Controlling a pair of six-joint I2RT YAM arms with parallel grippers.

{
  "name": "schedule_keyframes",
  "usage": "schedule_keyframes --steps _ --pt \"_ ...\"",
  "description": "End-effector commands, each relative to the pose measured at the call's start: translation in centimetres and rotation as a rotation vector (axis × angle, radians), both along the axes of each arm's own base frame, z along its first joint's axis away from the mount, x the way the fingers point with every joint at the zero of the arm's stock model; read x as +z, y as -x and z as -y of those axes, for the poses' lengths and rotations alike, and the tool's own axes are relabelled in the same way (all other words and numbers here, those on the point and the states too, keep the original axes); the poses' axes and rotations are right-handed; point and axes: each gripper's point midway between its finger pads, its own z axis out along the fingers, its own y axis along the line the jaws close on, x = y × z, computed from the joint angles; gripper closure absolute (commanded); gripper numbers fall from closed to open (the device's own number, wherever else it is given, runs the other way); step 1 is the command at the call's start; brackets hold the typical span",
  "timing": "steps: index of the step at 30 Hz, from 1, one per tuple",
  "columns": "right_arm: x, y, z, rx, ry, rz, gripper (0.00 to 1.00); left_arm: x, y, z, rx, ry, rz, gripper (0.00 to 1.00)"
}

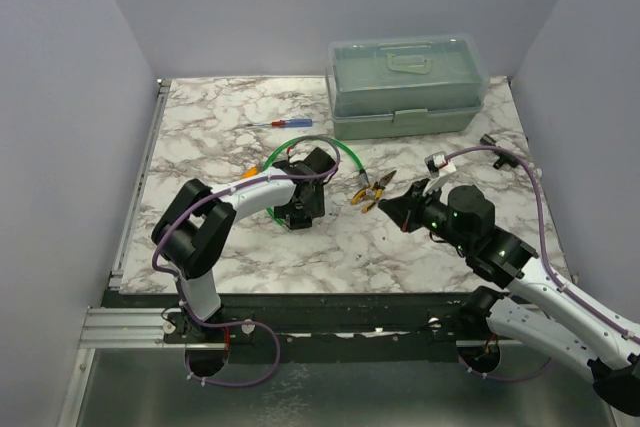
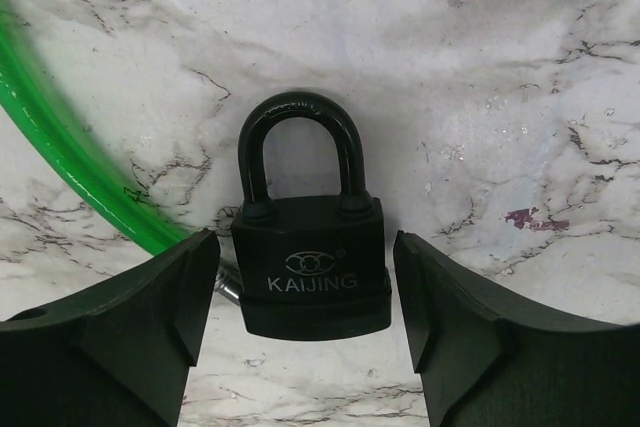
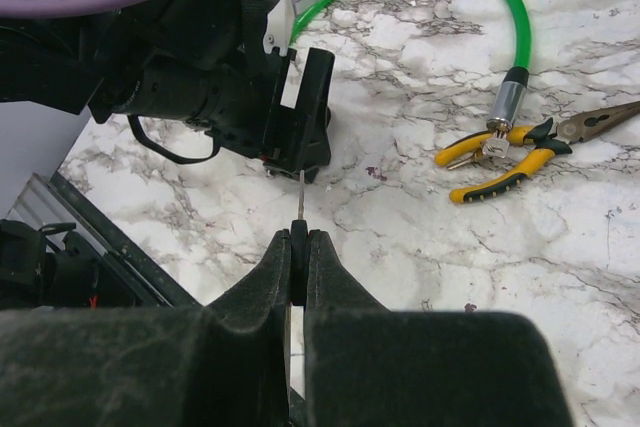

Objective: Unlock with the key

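Left claw apart, one finger just beside each side of the black padlock, flat on the marble table; right claw clamped on the key, thin blade pointing toward the left claw, short of it; yellow pliers nearby.

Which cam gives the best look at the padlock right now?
Left wrist: the padlock lies face-on, shackle closed and KAIJING mark legible, between the open fingers of the left gripper. In top external and right wrist, that gripper covers it.
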Motion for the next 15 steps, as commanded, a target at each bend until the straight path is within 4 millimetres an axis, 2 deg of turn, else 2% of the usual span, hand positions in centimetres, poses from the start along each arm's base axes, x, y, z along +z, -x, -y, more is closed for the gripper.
schedule_keyframes --steps 1,6,10,12,15 --pt "-0.99 -0.24 0.53 -0.032 0.026 -0.017 1.00 -1.10 0.51 0.36 0.008 0.021 -0.021 0.26" --pt "-1.19 -0.29 0.63 -0.038 0.031 -0.023 1.00 -1.51 0.84 0.47 0.007 0.036 -0.030 0.35" --pt "-1.29 -0.28 0.61 -0.040 0.030 -0.029 1.00 -1.59 0.99 0.63 0.004 0.051 -0.032 0.48" --pt "-1.37 -0.32 0.62 -0.043 0.030 -0.032 1.00 -1.62 1.10 0.89 0.000 0.065 -0.037 0.57" --pt "-1.37 -0.37 0.60 -0.050 0.024 -0.038 1.00 -1.34 1.02 1.35 -0.003 0.089 -0.034 0.84"
